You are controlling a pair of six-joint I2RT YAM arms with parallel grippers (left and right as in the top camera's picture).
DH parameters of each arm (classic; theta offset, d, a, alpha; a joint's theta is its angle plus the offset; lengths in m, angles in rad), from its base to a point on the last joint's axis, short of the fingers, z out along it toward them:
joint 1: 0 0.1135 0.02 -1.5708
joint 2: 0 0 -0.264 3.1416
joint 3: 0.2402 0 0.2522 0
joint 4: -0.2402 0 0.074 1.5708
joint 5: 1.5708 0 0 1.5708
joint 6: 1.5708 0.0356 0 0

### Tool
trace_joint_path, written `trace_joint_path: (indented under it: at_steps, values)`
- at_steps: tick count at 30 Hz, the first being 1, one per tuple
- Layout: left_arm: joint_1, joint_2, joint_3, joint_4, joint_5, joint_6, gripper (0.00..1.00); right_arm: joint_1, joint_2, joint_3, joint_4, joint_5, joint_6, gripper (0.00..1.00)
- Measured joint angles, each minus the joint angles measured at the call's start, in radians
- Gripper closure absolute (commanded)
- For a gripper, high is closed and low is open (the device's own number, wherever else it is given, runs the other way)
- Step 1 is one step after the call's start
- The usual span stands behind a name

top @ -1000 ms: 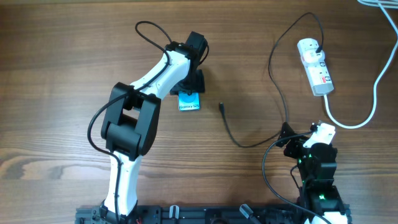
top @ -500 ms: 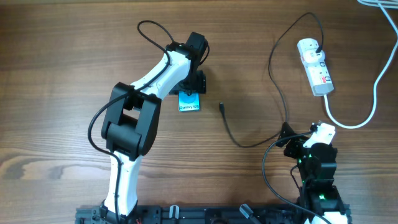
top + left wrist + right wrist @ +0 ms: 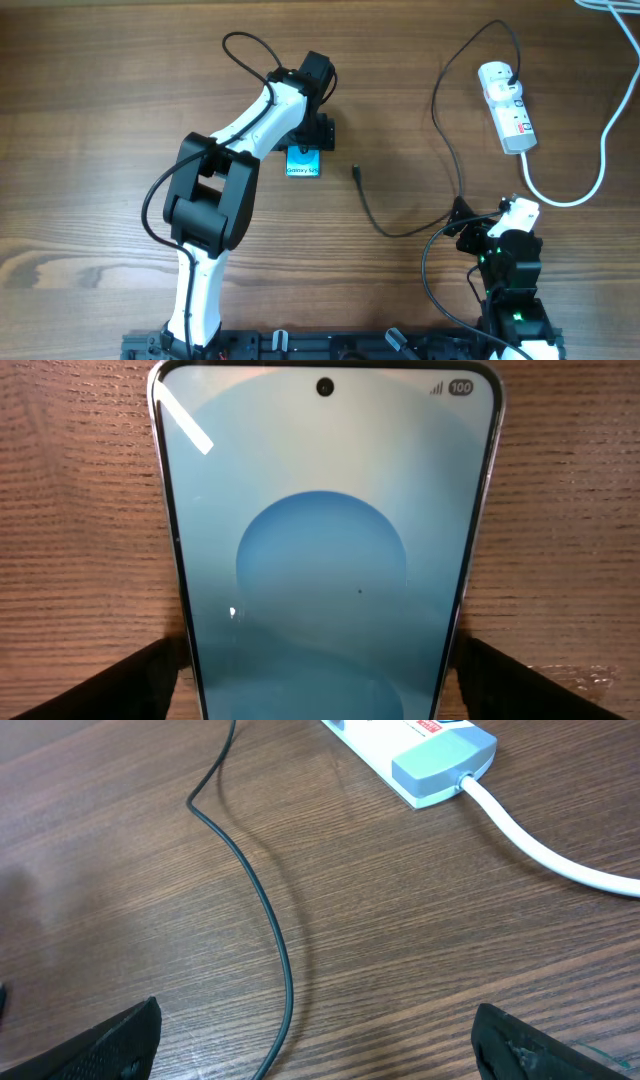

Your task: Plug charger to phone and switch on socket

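The phone [image 3: 304, 163] lay on the table [image 3: 90, 90] just left of the charger [image 3: 356, 172] tip, and only the left wrist view showed the left gripper [image 3: 320, 685] jaws open beside its long edges, while the right gripper [image 3: 315, 1050] jaws stood wide apart near the socket [image 3: 506, 108].

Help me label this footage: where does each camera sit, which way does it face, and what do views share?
Overhead: above the table, looking straight down at phone, charger cable, socket; left arm and right arm show.
Left wrist: low over the phone, facing along its screen; jaws flank it.
Right wrist: facing across the table at charger cable and socket end; jaws in bottom corners.
Shared: phone, overhead and left wrist; cable and socket, overhead and right wrist.
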Motion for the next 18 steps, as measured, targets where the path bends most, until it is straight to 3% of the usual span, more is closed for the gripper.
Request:
trace_joint_path:
  at_steps: [8,12,18]
  values:
    - [-0.001,0.0,0.0,-0.012,0.0,-0.051,0.0,0.0,0.0,0.0,0.0,0.0,0.0,0.0]
    - [-0.001,0.0,0.0,-0.013,0.0,-0.055,0.19,0.0,0.0,0.0,0.0,0.0,0.0,0.0]
    - [-0.001,0.0,0.0,-0.011,0.0,-0.067,0.23,0.0,0.0,0.0,0.0,0.0,0.0,0.0]
